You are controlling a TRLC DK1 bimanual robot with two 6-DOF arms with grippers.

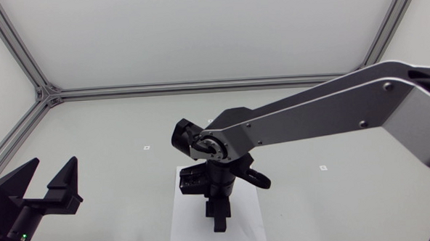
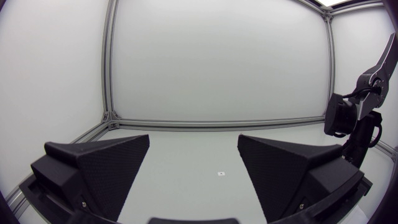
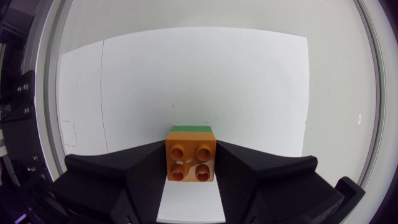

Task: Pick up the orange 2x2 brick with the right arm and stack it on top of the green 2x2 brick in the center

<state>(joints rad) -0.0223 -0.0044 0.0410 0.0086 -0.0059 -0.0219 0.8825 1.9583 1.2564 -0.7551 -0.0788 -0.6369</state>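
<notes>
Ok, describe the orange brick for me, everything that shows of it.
The orange brick is a glossy, plastic-looking 2x2 block with four round studs on top, sitting upright. The right gripper is shut on it, one black finger against each side. A green brick shows as a thin strip at its far edge, seemingly right under it; whether they are pressed together cannot be told. A white sheet lies below.
</notes>
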